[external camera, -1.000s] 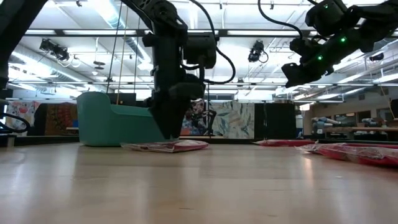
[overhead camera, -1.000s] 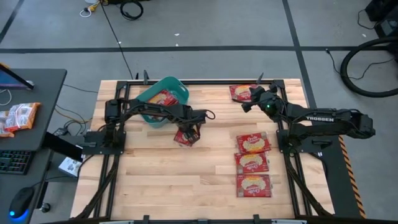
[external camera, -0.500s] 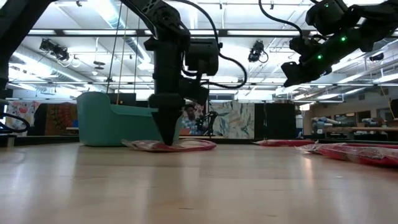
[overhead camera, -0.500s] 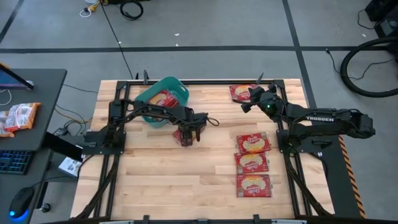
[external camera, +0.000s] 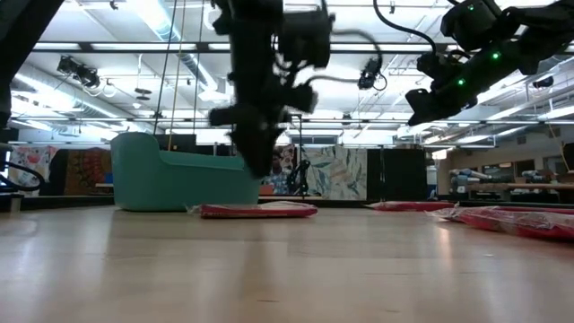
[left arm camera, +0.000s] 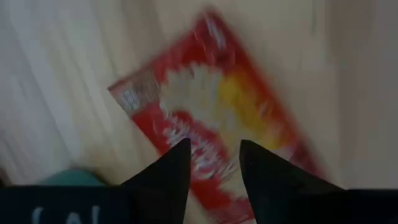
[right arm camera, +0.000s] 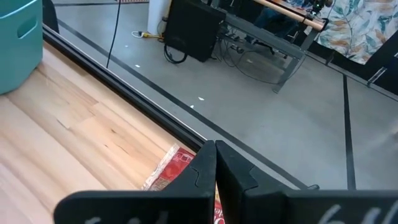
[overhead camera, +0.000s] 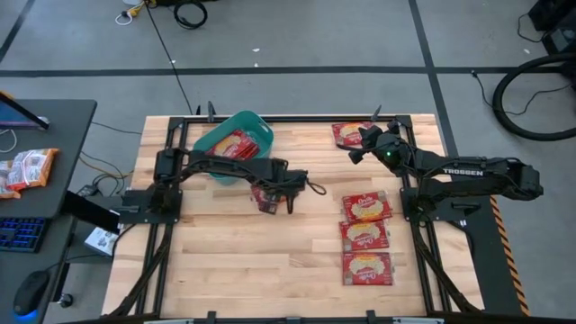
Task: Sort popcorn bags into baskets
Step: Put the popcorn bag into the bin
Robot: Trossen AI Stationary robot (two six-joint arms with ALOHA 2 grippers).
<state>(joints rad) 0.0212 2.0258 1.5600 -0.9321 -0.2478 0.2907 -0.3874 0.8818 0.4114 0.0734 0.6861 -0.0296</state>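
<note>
While lettering blurs, the left tool [left arm camera: 210,163] hovers parted over a popcorn bag [left arm camera: 217,118].

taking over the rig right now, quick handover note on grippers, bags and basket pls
Left gripper: open, above a popcorn bag lying flat mid-table just right of the basket; not gripping it.
Right gripper: shut, empty, raised over the bag at the far right edge.
Done: at least one bag is in the teal basket.
Left: the mid-table bag, the far right bag, and three in a column near the right arm.
</note>
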